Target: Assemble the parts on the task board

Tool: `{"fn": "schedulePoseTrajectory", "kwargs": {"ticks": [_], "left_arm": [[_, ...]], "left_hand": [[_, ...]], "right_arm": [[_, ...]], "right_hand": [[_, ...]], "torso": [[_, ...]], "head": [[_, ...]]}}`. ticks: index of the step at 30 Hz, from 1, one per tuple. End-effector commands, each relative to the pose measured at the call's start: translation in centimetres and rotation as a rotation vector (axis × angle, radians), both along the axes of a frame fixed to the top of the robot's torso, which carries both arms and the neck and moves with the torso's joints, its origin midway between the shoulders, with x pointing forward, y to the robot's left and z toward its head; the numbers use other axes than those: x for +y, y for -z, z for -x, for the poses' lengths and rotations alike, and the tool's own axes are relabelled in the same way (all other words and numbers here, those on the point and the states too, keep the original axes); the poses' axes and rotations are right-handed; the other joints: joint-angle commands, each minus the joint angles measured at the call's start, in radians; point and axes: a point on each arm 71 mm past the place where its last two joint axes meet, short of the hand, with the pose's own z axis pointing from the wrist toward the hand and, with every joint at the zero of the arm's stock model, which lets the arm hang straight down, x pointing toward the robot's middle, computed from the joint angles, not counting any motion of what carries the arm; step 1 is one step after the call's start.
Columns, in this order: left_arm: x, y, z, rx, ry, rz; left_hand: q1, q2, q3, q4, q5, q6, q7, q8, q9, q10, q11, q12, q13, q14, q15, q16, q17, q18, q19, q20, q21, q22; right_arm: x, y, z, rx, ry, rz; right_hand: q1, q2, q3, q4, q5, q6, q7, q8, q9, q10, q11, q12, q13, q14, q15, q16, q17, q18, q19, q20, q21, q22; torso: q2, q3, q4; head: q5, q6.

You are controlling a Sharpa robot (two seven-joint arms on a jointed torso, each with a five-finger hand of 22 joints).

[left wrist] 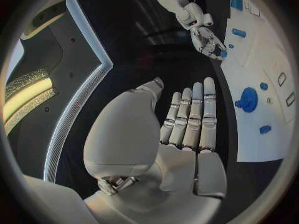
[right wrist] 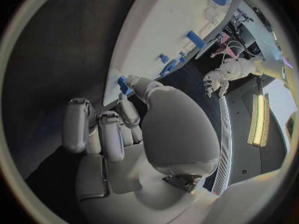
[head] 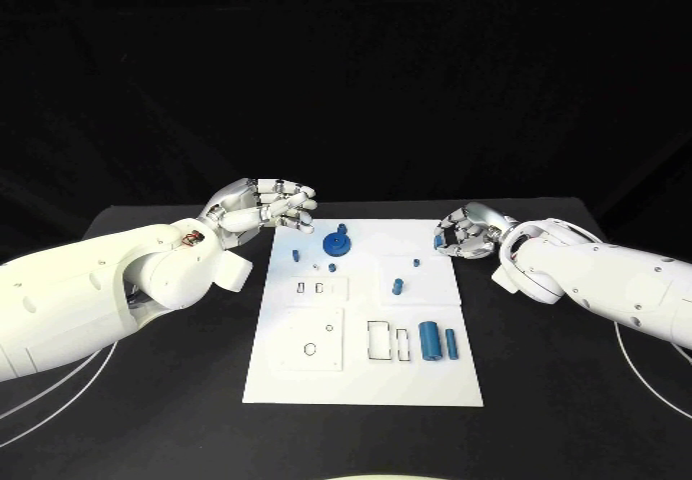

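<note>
The right hand [head: 464,233] seems to pinch a small blue part [right wrist: 124,86] at the task board's [head: 433,380] far right edge; the left hand [head: 270,206] hovers empty, fingers apart.

The task board [head: 361,385] lies in the middle of the tabletop [head: 173,420]. On its far part a gear [head: 338,243] sits toward the left. Two cylinders [head: 430,340] lie side by side at its near right, just right of a rectangular slot [head: 379,340]. The left hand [head: 274,208] hovers beyond the board's far left corner; the right hand [head: 469,232] is at its far right corner, pinching a small part [head: 438,240].
</note>
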Motion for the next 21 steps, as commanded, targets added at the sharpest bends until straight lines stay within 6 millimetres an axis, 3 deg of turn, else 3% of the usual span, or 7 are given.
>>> {"fn": "schedulePoseTrajectory", "kwargs": {"ticks": [1,11,21], "left_arm": [[-0.21,-0.11,0.06,-0.007,0.017,0.008],[-0.14,-0.11,0.07,-0.007,0.016,0.007],[-0.09,-0.1,0.08,-0.005,0.015,0.006]], "left_hand": [[-0.007,0.003,-0.004,0.002,-0.004,-0.001,0.049,-0.005,0.0,-0.003,0.002,-0.002,-0.001,0.008,0.002,-0.006,-0.001,0.005,0.007,0.003,-0.004,-0.001],[-0.006,0.007,-0.005,0.003,-0.004,-0.001,0.049,-0.005,0.0,-0.003,0.002,-0.002,-0.001,0.008,0.002,-0.007,-0.002,0.005,0.009,0.003,-0.005,-0.002],[-0.006,0.007,-0.005,0.003,-0.004,-0.001,0.049,-0.005,0.0,-0.003,0.002,-0.002,-0.001,0.008,0.002,-0.007,-0.002,0.005,0.009,0.003,-0.005,-0.002]], "right_arm": [[0.28,0.14,0.03,0.01,-0.02,0.014],[0.4,0.53,-0.06,0.015,-0.013,0.02],[0.4,0.68,-0.06,0.013,-0.007,0.023]], "right_hand": [[0.001,0.012,0.011,-0.002,-0.007,0.013,0.001,0.007,0.001,0.015,-0.001,0.012,0.011,0.081,-0.005,0.004,0.161,-0.014,0.007,-0.002,0.004,0.015],[-0.004,0.019,0.019,-0.004,-0.016,0.028,0.0,0.013,0.003,0.024,-0.002,0.02,0.022,0.081,-0.006,0.005,0.163,-0.015,0.008,-0.003,0.006,0.018],[-0.008,0.023,0.022,-0.004,-0.021,0.038,-0.002,0.019,0.005,0.026,-0.003,0.021,0.025,0.081,-0.006,0.005,0.163,-0.015,0.009,-0.004,0.007,0.019]], "torso": [[0.0,0.0009,-0.0001],[0.001,0.0019,0.002],[-0.001,0.0013,-0.0005]], "head": [[-0.001,0.0],[0.001,-0.003],[0.002,-0.008]]}}
